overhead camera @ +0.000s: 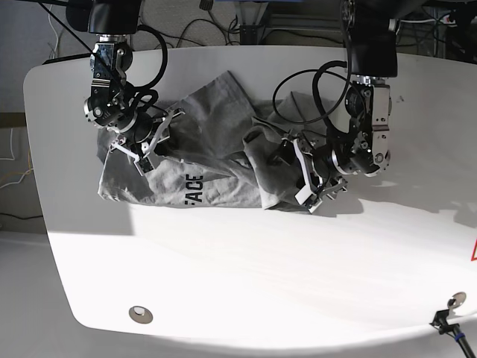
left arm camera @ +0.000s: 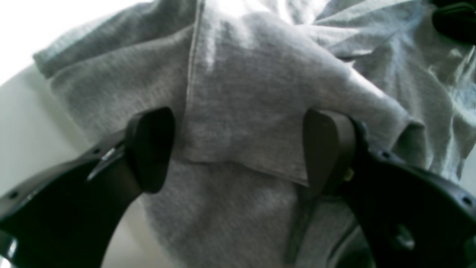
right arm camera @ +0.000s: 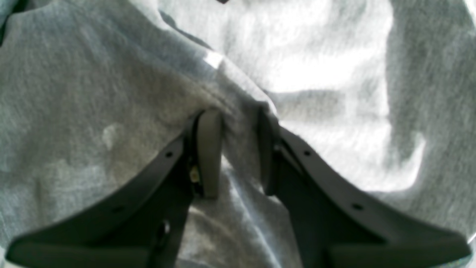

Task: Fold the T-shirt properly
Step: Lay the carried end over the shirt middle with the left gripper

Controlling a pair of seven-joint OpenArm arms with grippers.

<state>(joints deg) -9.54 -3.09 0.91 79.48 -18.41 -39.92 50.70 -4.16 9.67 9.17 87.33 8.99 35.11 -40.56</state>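
The grey T-shirt (overhead camera: 209, 160) lies crumpled across the back half of the white table, with black letters (overhead camera: 192, 188) showing near its front edge. My left gripper (overhead camera: 304, 179) is over the shirt's bunched right end. In the left wrist view it (left arm camera: 238, 149) is open, its jaws wide apart on either side of a folded hem of the shirt (left arm camera: 241, 93). My right gripper (overhead camera: 149, 142) is on the shirt's left part. In the right wrist view it (right arm camera: 238, 149) has its jaws close together with a raised ridge of the shirt (right arm camera: 241, 123) pinched between them.
The white table (overhead camera: 246, 261) stretches towards the front. A round fitting (overhead camera: 139, 314) sits near its front left corner. A small clamp (overhead camera: 455, 302) sits at the front right edge. Black cables (overhead camera: 298, 82) loop from the left arm over the shirt.
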